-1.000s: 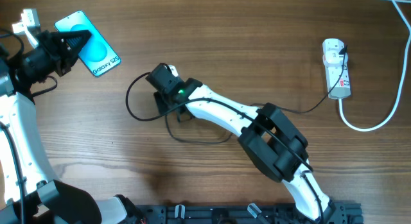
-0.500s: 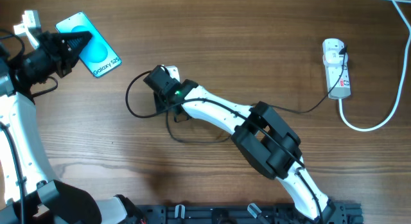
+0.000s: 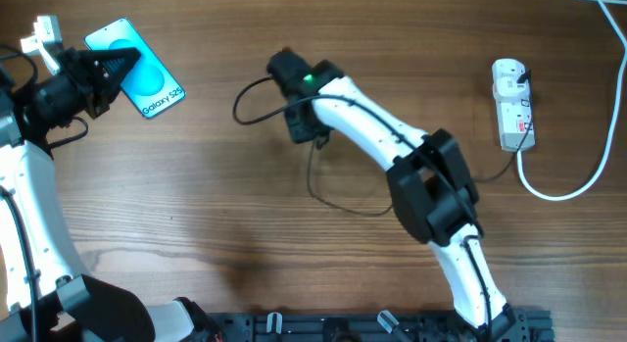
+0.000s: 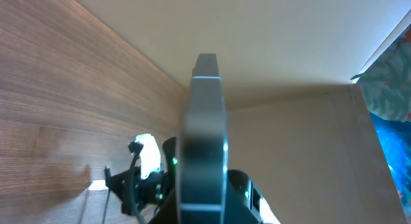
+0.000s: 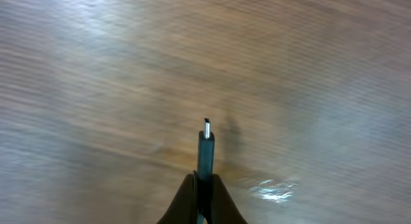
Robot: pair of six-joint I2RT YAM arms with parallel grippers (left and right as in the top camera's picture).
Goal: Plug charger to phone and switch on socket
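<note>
On table, one phone, one socket, one charger

A brown wooden table fills the view. A black slotted rail lines the table's near edge; a pale wall rises behind the table.

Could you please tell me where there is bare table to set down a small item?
Bare wood lies between the left arm and the charger loops, and at the far edge between the right arm and the socket. It is crowded around the charger and by the white cord.
</note>
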